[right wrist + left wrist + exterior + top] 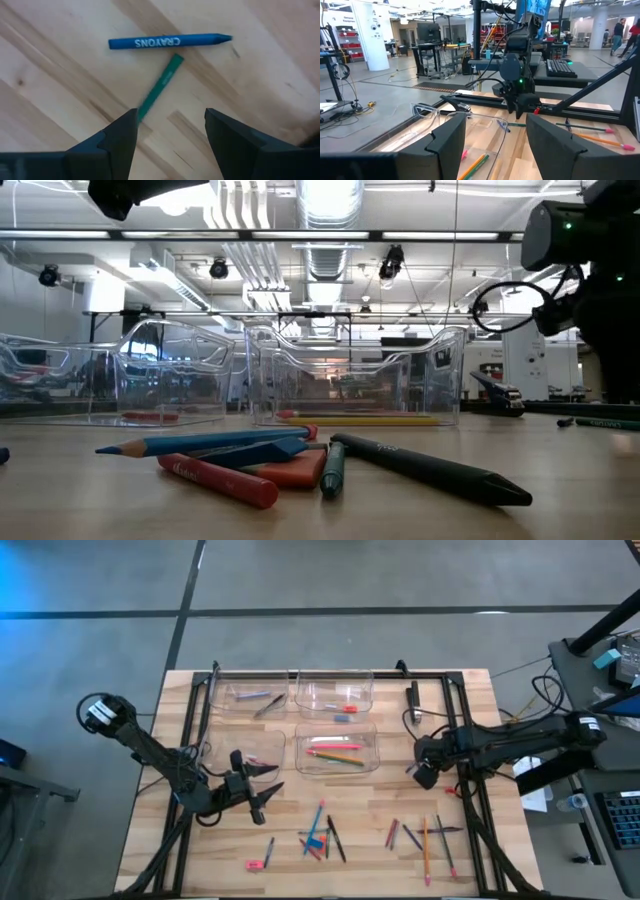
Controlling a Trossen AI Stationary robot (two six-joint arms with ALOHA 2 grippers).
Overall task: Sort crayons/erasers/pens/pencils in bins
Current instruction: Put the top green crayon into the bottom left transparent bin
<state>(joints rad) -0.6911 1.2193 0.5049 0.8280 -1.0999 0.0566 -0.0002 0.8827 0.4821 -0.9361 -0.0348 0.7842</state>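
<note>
Blue crayon point(170, 41), green stick point(159, 88) — right hand point(170, 132) open above

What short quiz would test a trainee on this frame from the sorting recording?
1. True or false: the right hand is gripping the blue crayon.
2. The bin holding a red eraser and a blue eraser sits where in the high view?
A. Row farther from the loose pile, right arm's side
B. Row nearer the pile, left arm's side
C. Off the table
3. Fill in: the word printed on the blue crayon is ___.

Key:
1. False. The right hand is open above it, empty. The left hand, also open, waits by the nearer bins.
2. A
3. CRAYONS
</note>
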